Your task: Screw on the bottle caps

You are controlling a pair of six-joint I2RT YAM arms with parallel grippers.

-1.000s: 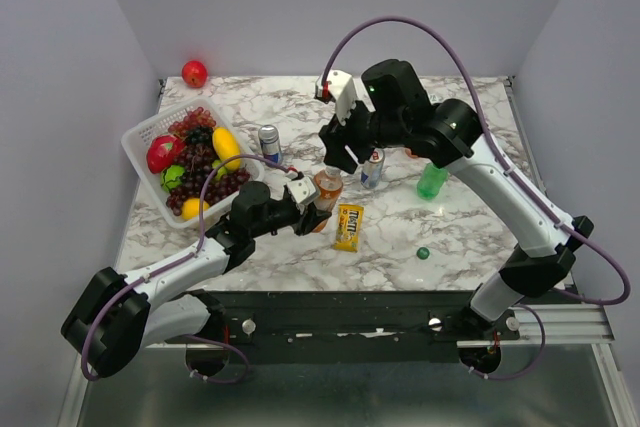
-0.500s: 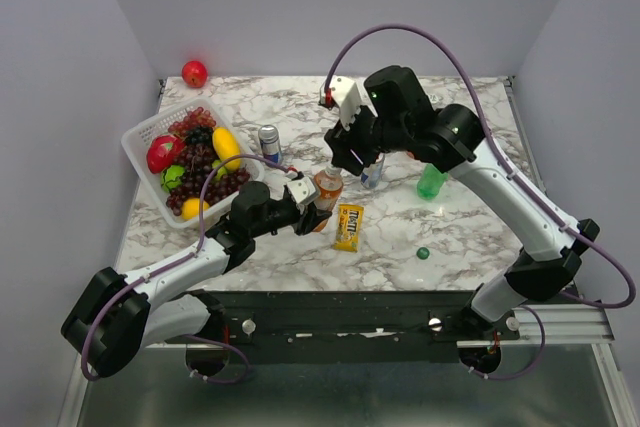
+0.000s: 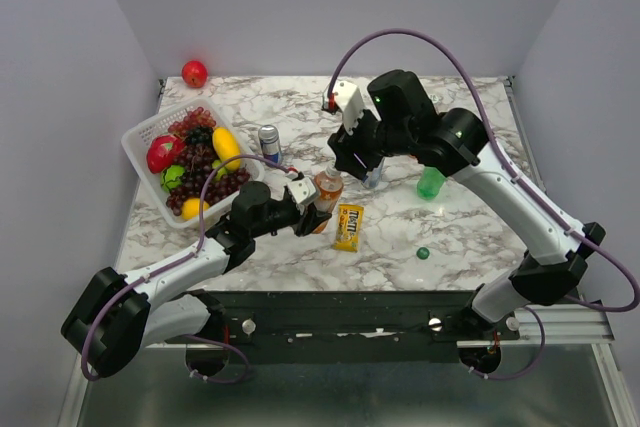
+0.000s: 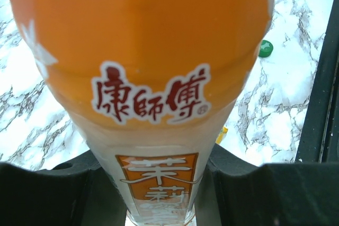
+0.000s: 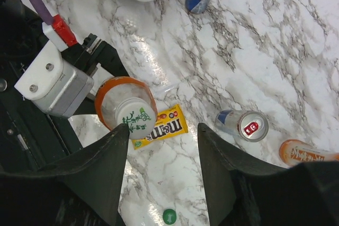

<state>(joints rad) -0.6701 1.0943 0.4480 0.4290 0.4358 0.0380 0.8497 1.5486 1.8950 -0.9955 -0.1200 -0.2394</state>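
Orange bottle gripped by left hand | right hand parted, empty | green cap near table edge

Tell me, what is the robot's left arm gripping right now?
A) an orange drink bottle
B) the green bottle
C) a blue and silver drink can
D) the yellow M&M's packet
A: the left gripper is shut on the orange drink bottle, whose lower body sits between the two fingers in the left wrist view.
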